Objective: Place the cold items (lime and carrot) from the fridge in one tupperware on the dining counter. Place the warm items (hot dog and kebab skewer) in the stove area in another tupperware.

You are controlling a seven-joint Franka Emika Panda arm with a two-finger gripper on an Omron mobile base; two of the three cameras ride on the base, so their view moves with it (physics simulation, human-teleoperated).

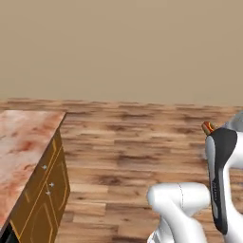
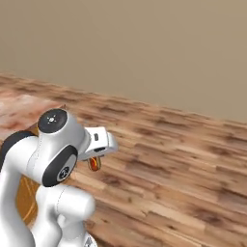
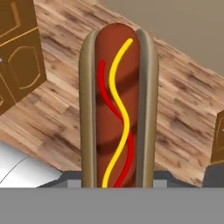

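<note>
The gripper (image 2: 95, 163) holds the hot dog (image 3: 117, 109) between its two fingers, closed on the sides of the bun. In the hand view the hot dog stands up from the bottom edge toward the top, and it takes the middle of the picture: a brown sausage with one yellow line and one red line of sauce that wave along it, and a tan bun on both sides. Behind it lies a wooden floor (image 3: 57, 118), and at the upper left there is a brown cabinet (image 3: 17, 52) with thin gold lines on its door. In the right base view the white arm (image 2: 46, 159) bends over the floor, and the hot dog shows as a small orange and brown end just under the white hand. In the left base view the same end of the hot dog (image 1: 208, 127) looks out above the dark part of the arm at the right edge. At the left of this view there is a counter (image 1: 21, 142) with a reddish marble top and brown cabinet doors below. A plain beige wall (image 1: 121, 47) stands behind the floor.
</note>
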